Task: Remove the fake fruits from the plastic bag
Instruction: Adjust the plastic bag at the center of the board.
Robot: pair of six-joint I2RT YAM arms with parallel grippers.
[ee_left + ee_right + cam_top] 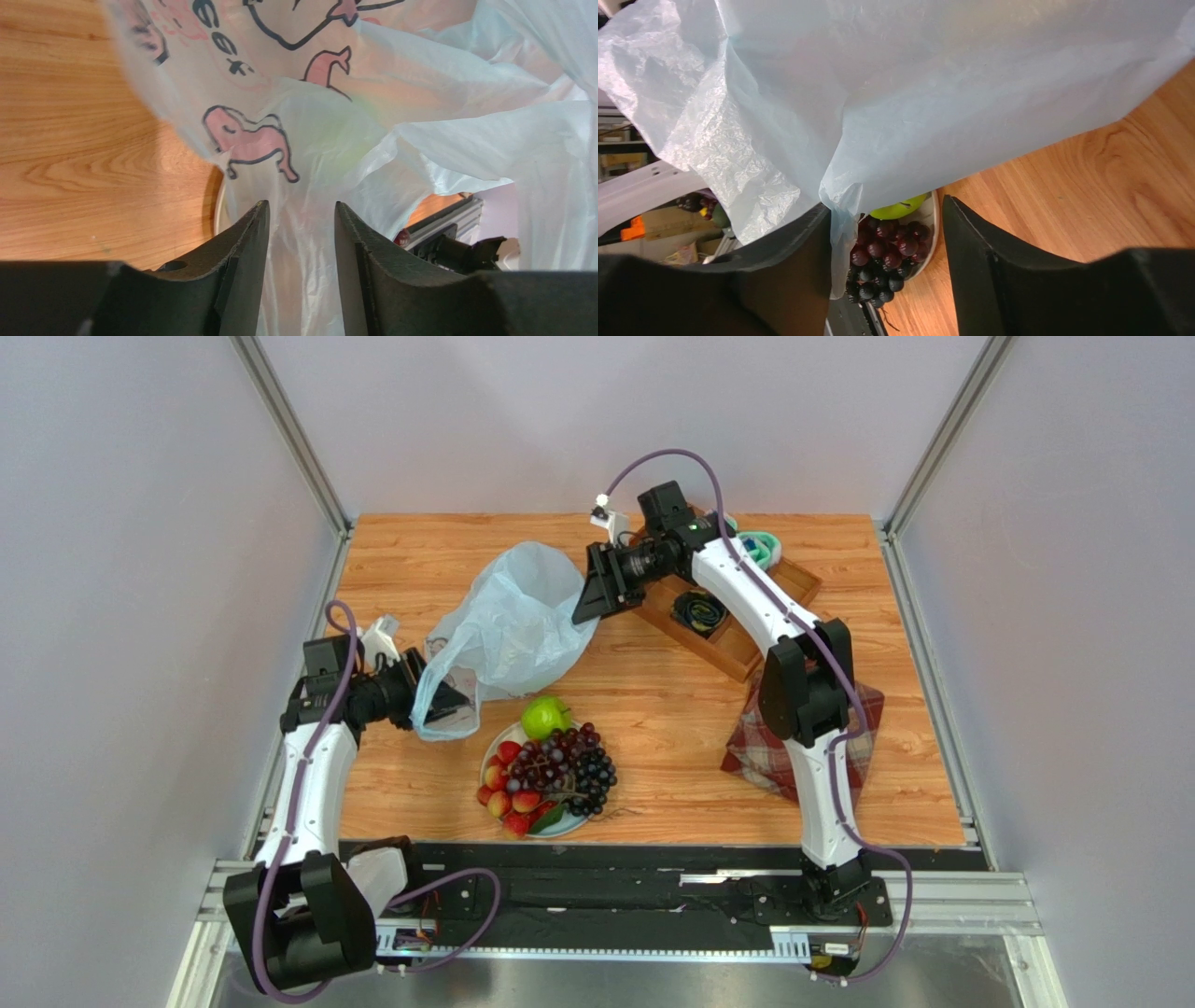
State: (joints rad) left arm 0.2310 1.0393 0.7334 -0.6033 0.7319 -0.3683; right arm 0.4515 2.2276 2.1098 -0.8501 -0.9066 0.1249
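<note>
The plastic bag (508, 623) lies puffed up on the tabletop (659, 707), at the left of the middle, between the two arms. It is thin, soft film, very light and slippery, and it keeps no shape, so I think it is best taken by a gathered fold or a handle.

The left tool (446, 704) is at the near left corner of the bag. Its gap is open, with loose film behind and between the fingers, so it does not grip the bag. The right tool (586, 591) is at the far right side of the bag. It stands wide, and the film only touches one finger.

Just near of the bag is a plate (490, 751) with the green apple (544, 717), the grape bunch (582, 763) and the red fruits (508, 791). I see no banana there. Whether any fruit is left inside the bag, I cannot tell.
</note>
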